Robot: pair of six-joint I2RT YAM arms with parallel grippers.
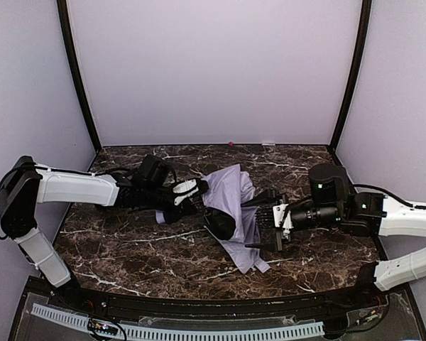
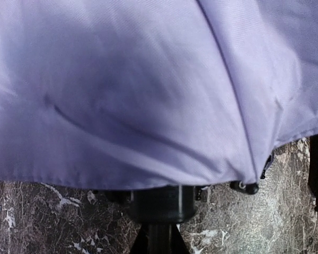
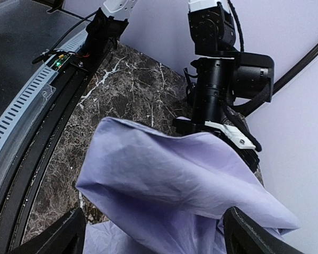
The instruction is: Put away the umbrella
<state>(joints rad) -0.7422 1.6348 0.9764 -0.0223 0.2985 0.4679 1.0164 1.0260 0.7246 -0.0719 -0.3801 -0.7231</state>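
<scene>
1. Bench (image 1: 128, 249) of dark, white-veined marble is seen across the top view, closed in by pale walls.
2. From 9 o'clock, the left arm (image 1: 78, 188) is stretched low over the bench toward its centre.
3. The left tool (image 1: 193, 193) is clenched and set against the 9 o'clock edge of the umbrella (image 1: 234, 190). The umbrella is pinched between its tips.
4. The left wrist view is almost filled by lavender fabric (image 2: 148, 90). Below the hem, a black round part (image 2: 161, 203) is shown above the marble.
5. The umbrella is held up over the middle of the bench by the left tool, in rumpled folds. A rounded black part of it is exposed at 7 o'clock, and a flap is trailed toward 5 o'clock.
6. The right tool (image 1: 265, 224) is released, with its jaws spread wide at the umbrella's 3 o'clock. In the right wrist view, a fold of fabric is seen between the two fingers (image 3: 58, 235), unclamped.
7. The right arm (image 1: 405, 217) is extended inward from 3 o'clock.
</scene>
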